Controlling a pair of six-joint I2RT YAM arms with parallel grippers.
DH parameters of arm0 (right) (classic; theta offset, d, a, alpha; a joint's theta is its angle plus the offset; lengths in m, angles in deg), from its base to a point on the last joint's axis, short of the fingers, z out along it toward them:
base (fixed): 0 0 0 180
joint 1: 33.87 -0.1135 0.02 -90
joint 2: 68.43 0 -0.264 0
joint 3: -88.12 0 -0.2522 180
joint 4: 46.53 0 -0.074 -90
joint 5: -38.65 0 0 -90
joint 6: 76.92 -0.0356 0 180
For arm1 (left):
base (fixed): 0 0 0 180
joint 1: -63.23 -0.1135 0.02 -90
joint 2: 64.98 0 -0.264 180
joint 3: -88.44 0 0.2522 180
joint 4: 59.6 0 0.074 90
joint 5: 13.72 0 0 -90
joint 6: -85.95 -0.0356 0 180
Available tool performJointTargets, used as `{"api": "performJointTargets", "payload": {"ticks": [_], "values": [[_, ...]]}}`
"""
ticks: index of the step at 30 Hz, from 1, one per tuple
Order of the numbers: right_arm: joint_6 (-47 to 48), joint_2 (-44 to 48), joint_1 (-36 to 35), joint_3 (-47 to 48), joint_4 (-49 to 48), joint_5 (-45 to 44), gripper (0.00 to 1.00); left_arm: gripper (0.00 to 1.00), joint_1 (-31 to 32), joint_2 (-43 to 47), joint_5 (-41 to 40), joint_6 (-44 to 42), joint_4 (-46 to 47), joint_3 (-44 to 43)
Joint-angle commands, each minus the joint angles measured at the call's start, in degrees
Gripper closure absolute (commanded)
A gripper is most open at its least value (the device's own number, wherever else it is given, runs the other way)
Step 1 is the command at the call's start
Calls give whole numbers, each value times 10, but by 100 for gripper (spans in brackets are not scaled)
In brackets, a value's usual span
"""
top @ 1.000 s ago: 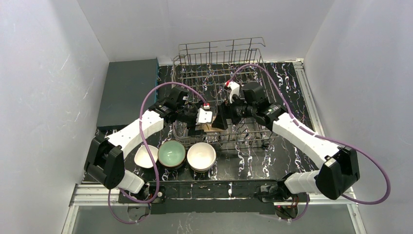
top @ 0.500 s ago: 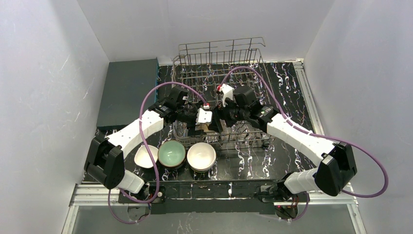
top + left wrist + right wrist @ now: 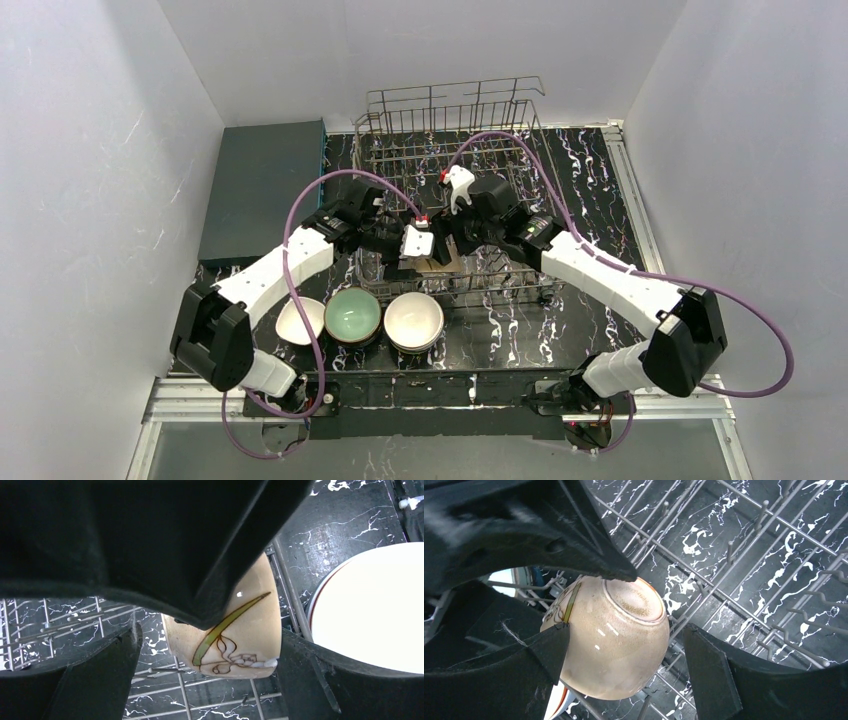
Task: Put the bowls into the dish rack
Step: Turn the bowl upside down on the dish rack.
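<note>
Both your arms meet at the near-left corner of the dish rack [image 3: 455, 112], over one peach-tan bowl [image 3: 235, 635]. The bowl's inside the rack, tipped over on the wires, w/ its foot ring facing the right wrist cam and a green leaf stripe on its side. Your left gripper [image 3: 210, 632] has its jaws wide, straddling the bowl: one finger sits right against its side, and a slit of rack floor shows at the other. Your right gripper [image 3: 626, 630] also has wide jaws w/ the bowl between them: one finger overlaps its edge, and there's a clear gap at the other. A left finger tip sits at the foot ring; can't tell if it presses. Outside the rack, on the black marbled surface [image 3: 590, 150] near the arm bases, three sit side by side in a row: small white bowl [image 3: 298, 320], tilted; mint green bowl [image 3: 352, 313]; second white bowl [image 3: 413, 318].
</note>
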Motion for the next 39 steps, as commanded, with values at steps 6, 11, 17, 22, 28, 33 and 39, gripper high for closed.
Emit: {"api": "performJointTargets", "payload": {"ticks": [6,11,17,22,28,33,39], "values": [[-1,-44,4,12,51,-66,11,4,4,81,82,7,-39,-13],[-15,-42,4,14,50,-53,11,3,-7,104,72,31,10,7],[-39,-22,16,19,40,2,8,2,-15,120,29,71,67,23],[-46,-2,25,19,40,47,7,2,-18,136,-47,148,159,51],[-47,19,32,14,46,75,5,2,-17,139,-158,257,197,31],[-54,20,54,9,56,129,6,2,-18,111,-245,365,147,-22],[-74,51,119,-8,55,208,6,2,-17,58,-249,481,17,-133]]}}
